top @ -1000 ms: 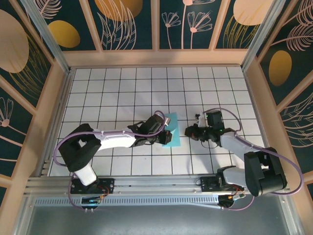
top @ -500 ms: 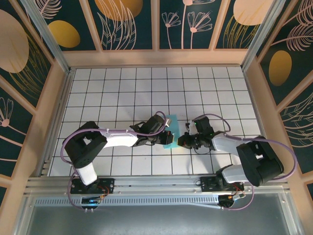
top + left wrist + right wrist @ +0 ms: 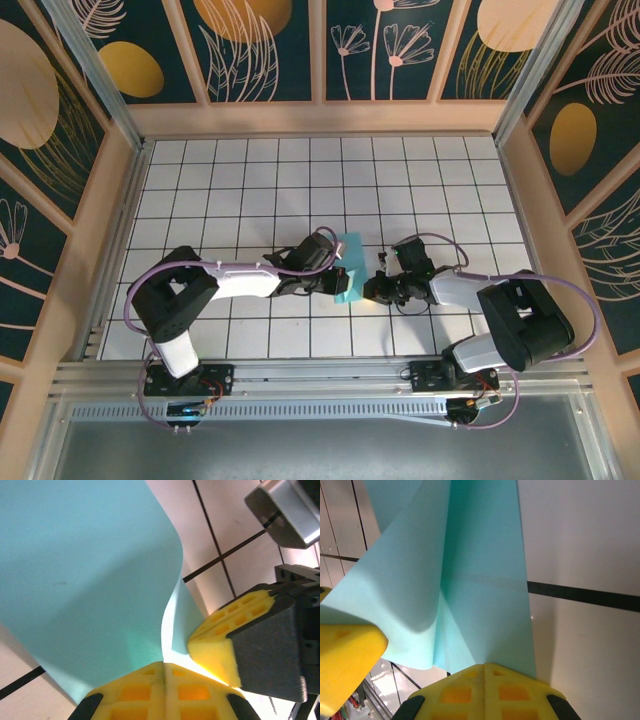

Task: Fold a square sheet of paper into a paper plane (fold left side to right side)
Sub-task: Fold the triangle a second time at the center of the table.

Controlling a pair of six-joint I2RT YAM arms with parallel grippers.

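Turquoise sheet of paper (image 3: pixel 352 262), partly folded, lies near the middle of the white gridded table (image 3: pixel 250 180), between the two arms. The left gripper (image 3: pixel 341 278) meets the sheet's left side and the right gripper (image 3: pixel 371 289) stands just beside its near right corner. In the left wrist view, the left gripper's yellow pads (image 3: pixel 135 692) are pressed together on the sheet's edge, from which one flap rises in a curve off the table. In the right wrist view, the right gripper's pads (image 3: pixel 515 692) are also closed, their tips at the edge of the flat part of the sheet. Whether they pinch it or only press on it cannot be told.
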